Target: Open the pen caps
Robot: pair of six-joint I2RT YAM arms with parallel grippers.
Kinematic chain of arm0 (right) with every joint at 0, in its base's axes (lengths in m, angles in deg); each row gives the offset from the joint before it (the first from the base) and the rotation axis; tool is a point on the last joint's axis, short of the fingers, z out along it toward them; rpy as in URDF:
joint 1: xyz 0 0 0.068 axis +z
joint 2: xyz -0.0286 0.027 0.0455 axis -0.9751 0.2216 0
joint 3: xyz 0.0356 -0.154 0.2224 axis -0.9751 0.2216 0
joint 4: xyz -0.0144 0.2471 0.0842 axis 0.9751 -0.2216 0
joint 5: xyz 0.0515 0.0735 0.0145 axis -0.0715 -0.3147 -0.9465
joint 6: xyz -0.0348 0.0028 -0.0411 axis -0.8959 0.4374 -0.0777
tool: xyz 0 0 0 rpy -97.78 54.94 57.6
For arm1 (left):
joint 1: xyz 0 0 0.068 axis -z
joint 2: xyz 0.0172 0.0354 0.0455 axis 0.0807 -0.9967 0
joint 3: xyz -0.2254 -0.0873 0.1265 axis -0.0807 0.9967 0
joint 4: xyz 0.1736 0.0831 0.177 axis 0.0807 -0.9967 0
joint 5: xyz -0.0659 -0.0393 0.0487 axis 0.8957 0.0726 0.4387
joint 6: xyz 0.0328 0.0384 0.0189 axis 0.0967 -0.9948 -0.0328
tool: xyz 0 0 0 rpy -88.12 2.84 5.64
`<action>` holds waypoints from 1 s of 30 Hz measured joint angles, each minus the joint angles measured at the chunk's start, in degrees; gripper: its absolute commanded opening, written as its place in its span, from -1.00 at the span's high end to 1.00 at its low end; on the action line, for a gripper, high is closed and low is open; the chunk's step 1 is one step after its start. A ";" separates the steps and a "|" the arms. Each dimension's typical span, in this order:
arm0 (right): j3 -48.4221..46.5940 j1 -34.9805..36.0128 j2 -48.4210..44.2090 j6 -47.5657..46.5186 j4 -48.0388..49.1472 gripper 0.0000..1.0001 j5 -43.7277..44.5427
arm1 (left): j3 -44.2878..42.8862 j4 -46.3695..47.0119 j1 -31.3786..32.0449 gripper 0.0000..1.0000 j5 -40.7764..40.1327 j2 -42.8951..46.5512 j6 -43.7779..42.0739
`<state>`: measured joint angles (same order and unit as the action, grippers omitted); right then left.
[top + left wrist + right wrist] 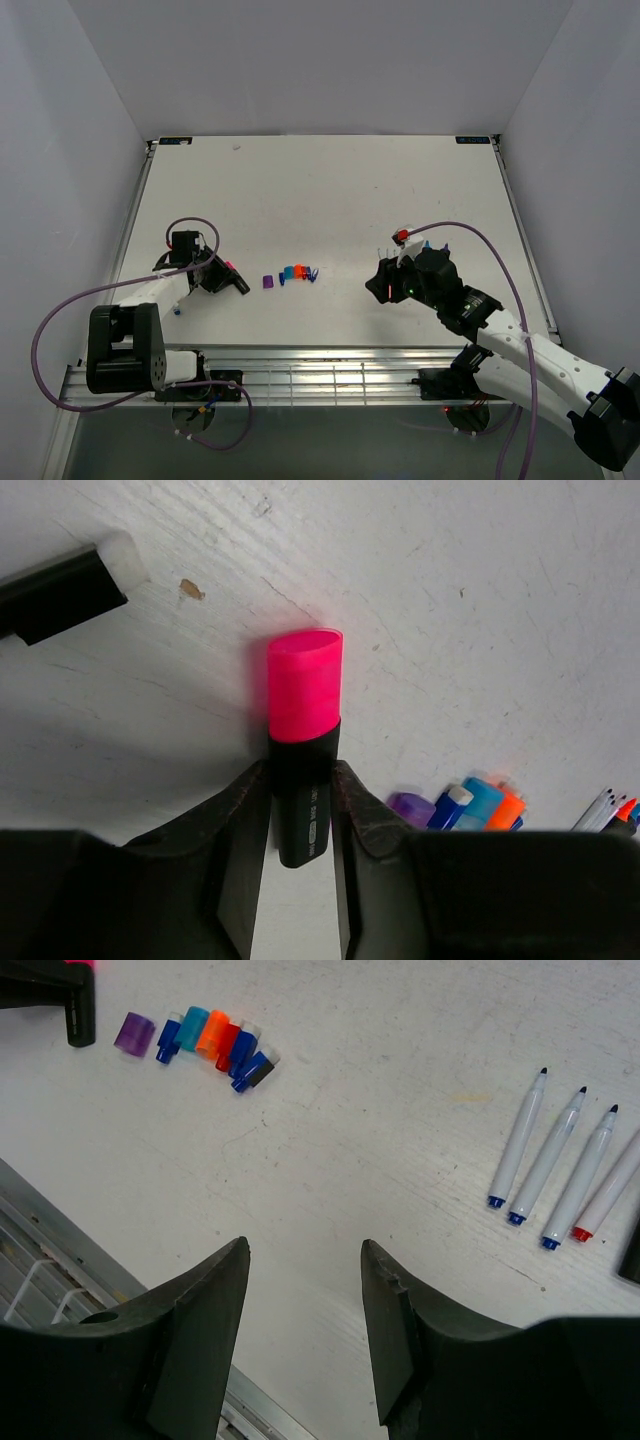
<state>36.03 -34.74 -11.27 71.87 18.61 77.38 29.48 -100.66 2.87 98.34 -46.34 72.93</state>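
While the white tabletop (330,180) carries everything, the left arm (130,345) reaches over its near left part and the right arm (520,345) over its near right. The left jaws are clenched on the black body of a highlighter (300,815), one finger pressed to each side. The magenta cap (304,685) sits on the end that sticks out ahead of them. A second black highlighter (60,595) lies apart from the held one, at the upper left of the left wrist view. The right jaws stand released, with nothing between them, above bare tabletop. Four white pens (560,1160) lie side by side, uncapped, three with blue ends and one with a red end. Loose caps (205,1040) lie bunched in a short row between the two arms. A purple cap (134,1034) is at one end, then a teal cap (193,1024), an orange cap (213,1036) and small blue caps (240,1060).
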 measured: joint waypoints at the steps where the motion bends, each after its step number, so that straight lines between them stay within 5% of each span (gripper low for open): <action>1: 0.00 0.00 0.00 0.11 0.00 -0.09 0.00 | -0.11 0.24 0.00 0.29 0.24 -0.28 0.11; 10: 0.00 0.00 0.22 0.31 0.04 -0.08 0.02 | -0.11 0.92 0.00 0.71 1.05 -0.48 0.15; 19: 0.00 0.00 1.18 0.31 0.13 -0.08 0.02 | 0.20 0.66 0.11 0.06 0.31 0.17 0.13; 30: 0.00 0.04 1.27 0.35 1.64 -0.08 -0.02 | -6.80 -6.93 0.55 -0.04 -5.55 -4.13 -1.44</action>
<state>36.03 -34.70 -10.01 72.22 20.25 77.36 22.68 -107.58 3.42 92.79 -50.47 71.49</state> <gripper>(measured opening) 0.544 0.520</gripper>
